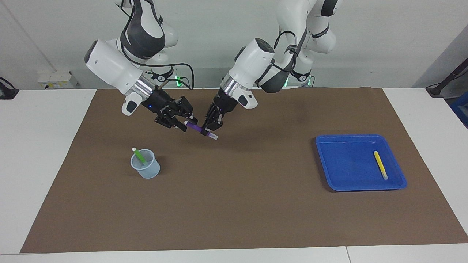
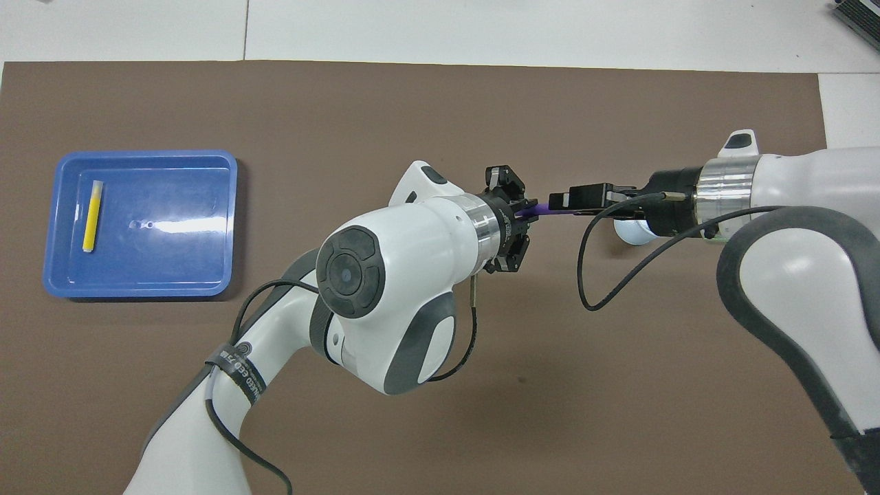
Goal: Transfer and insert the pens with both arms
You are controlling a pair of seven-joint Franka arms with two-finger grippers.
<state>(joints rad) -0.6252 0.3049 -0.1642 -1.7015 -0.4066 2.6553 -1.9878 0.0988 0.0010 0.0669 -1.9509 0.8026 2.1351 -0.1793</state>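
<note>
Over the flat brown mat [image 1: 237, 204], above its half away from the robots' edge: slim purple pen [image 1: 195, 128] up in the air, tilted, smooth and round, with a dark tip at one end and a whitish cap at the other. Clamped at its lower part by the left gripper [image 1: 209, 129], fingertips pressed together on the barrel, the whitish cap poking out below. Dark tip right at the right gripper [image 1: 184, 122], black and angular. Cannot tell whether those fingers are closed on the pen or merely around it.

From overhead, only a short purple stretch [image 2: 543, 212] seen between the left gripper [image 2: 522, 216] and the right gripper [image 2: 560, 201]; the rest covered by the black grippers.

Toward the mat's edge at the right arm's end: small translucent bluish cup [image 1: 146, 170], round and tapered, upright, with a bright green pen [image 1: 139, 156] leaning inside, whitish end up. Mostly hidden overhead beneath the right wrist.

Near the mat's edge at the left arm's end: shiny blue plastic tray [image 1: 343, 182], rectangular with rounded corners and a raised rim. Inside, a yellow pen [image 1: 380, 165] lying flat along the tray's edge at the left arm's end.
</note>
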